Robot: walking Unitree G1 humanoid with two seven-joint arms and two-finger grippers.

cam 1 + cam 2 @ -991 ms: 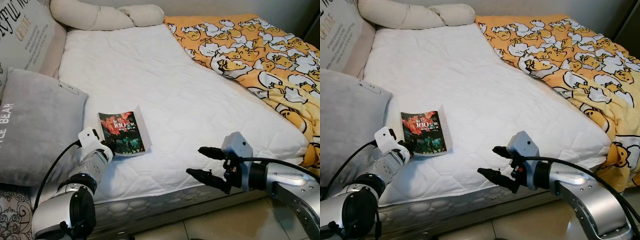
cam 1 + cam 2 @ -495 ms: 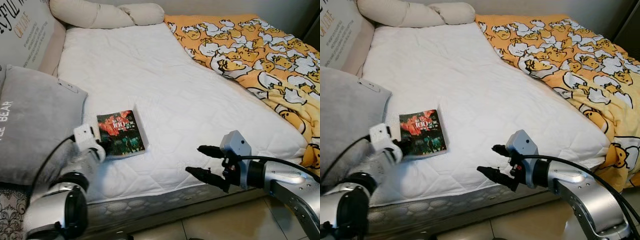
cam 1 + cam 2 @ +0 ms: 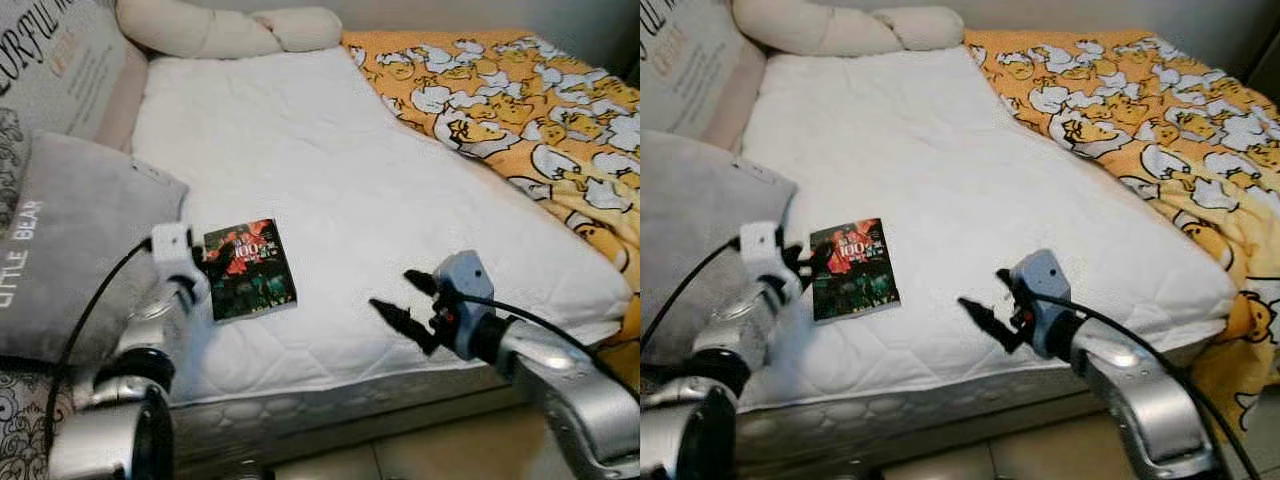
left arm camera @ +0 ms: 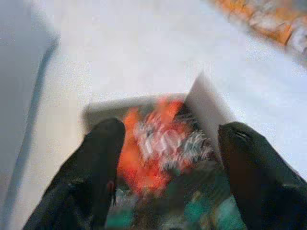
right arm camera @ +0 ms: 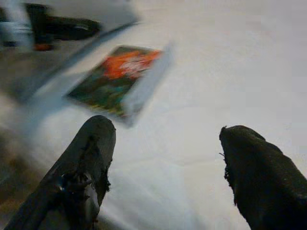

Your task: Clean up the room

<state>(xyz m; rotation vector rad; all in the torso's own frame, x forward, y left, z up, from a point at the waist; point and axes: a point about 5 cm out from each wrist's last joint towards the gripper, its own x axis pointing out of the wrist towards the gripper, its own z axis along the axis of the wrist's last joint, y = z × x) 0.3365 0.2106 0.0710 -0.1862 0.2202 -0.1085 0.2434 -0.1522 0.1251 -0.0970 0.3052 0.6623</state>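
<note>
A paperback book (image 3: 248, 268) with a dark red and green cover lies flat on the white mattress (image 3: 330, 170) near its front left. My left gripper (image 3: 203, 262) is at the book's left edge, open. In the left wrist view its two black fingers (image 4: 98, 163) stand wide apart over the cover (image 4: 163, 143). My right gripper (image 3: 394, 292) hovers open over the mattress's front part, to the right of the book. The right wrist view looks between its fingertips (image 5: 88, 153) toward the book (image 5: 115, 79).
A grey pillow (image 3: 70, 250) lies just left of the book, with a printed cushion (image 3: 55, 60) behind it. A cream bolster (image 3: 220, 28) lies at the head. A yellow duck-print duvet (image 3: 540, 110) covers the right side. Tiled floor (image 3: 450, 455) runs along the front.
The camera has shifted a little. My left gripper has moved up along the book's left edge. My right gripper has come in from the front edge to over the mattress.
</note>
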